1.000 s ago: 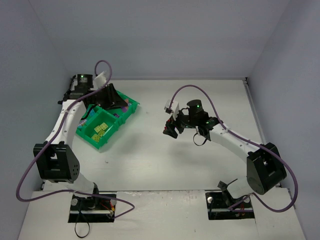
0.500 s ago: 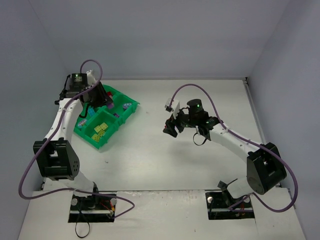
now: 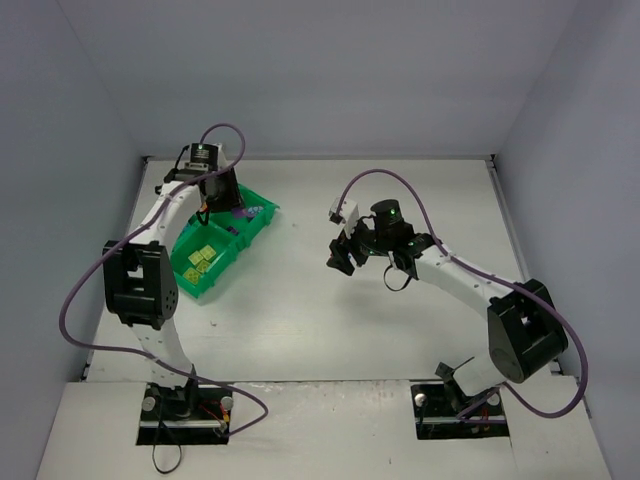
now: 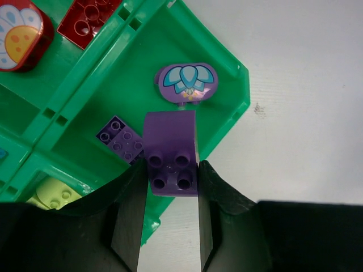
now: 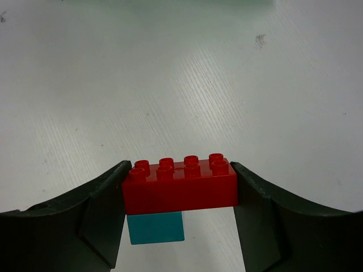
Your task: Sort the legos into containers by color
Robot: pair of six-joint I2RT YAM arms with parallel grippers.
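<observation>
Left pincer (image 4: 170,190) pinches a purple brick (image 4: 170,147) over the green tray (image 4: 108,85), above the compartment holding purple pieces, toward the worktop's (image 5: 170,85) far-left corner. Right pincer (image 5: 180,195) clamps a red brick (image 5: 180,184), cyan brick (image 5: 156,228) stuck beneath, above mid-worktop.

a white table (image 3: 320,310) takes up the whole floor of the booth, matte, with a fine slanting grain that shows up close. pale blue-grey walls close it in: a back wall (image 3: 320,80), a left wall (image 3: 60,150) and a right wall (image 3: 580,130). along the near edge lies a lighter board (image 3: 320,430), set off by a seam. a small dark speck (image 4: 259,107) marks the tabletop, and a similar speck (image 5: 260,39) shows in the right wrist view; whether they're the same mark i can't tell.
</observation>
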